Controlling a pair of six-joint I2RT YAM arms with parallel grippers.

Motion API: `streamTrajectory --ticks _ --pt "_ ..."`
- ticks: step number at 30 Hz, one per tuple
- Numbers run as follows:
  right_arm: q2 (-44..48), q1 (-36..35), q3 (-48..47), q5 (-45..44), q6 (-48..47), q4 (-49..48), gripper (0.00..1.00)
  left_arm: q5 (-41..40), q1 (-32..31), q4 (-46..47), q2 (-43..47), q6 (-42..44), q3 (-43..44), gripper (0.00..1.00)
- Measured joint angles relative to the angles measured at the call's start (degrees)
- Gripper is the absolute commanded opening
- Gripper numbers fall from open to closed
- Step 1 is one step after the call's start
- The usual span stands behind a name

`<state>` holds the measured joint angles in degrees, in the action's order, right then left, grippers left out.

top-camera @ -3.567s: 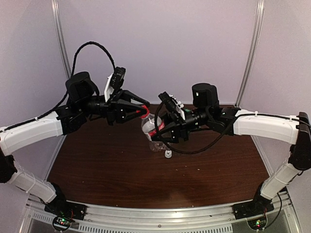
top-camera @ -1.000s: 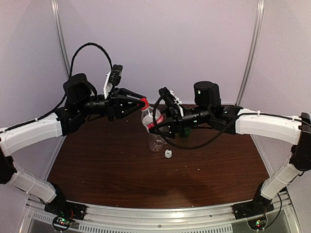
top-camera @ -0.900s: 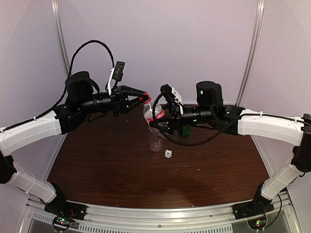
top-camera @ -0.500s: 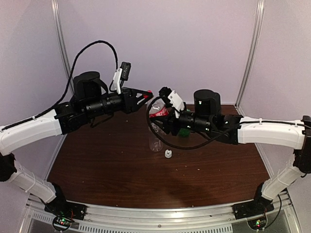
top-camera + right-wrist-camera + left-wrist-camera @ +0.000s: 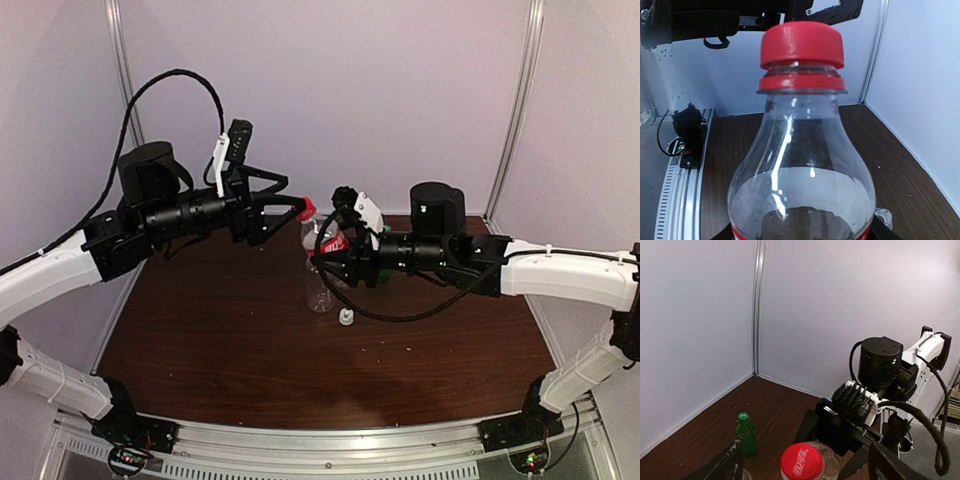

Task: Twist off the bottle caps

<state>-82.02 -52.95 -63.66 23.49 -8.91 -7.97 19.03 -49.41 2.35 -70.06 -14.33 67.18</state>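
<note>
Evidently right gripper grips bottle (contact cropped); left gripper wide astride cap

— Shifted at all?
— Yes. Moved the red-label bottle toward the back, carried up off the table in the right gripper.
— And on the left?
— Moved the left gripper alongside it. Spread the fingers wide of the red cap, no longer pinching it as before.
</note>
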Motion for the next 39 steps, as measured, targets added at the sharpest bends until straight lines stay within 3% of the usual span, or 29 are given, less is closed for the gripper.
streamTrajectory --ticks 9,16,26,39 --pt "-0.3 2.0 -1.8 22.9 -0.1 4.0 0.59 19.2 1.1 1.1 1.7 6.4 -1.8 0.9" --pt "-3.1 2.9 -5.2 35.5 1.7 4.4 0.57 29.9 1.1 3.2 -1.2 7.0 -1.8 0.78" --pt "-4.8 3.3 -5.5 40.6 3.0 4.8 0.55 35.3 1.1 5.9 -3.6 5.7 -1.8 0.54" --pt "-4.8 3.5 -5.5 42.1 3.3 4.9 0.51 34.9 1.4 7.8 -4.3 4.3 -1.8 0.27"
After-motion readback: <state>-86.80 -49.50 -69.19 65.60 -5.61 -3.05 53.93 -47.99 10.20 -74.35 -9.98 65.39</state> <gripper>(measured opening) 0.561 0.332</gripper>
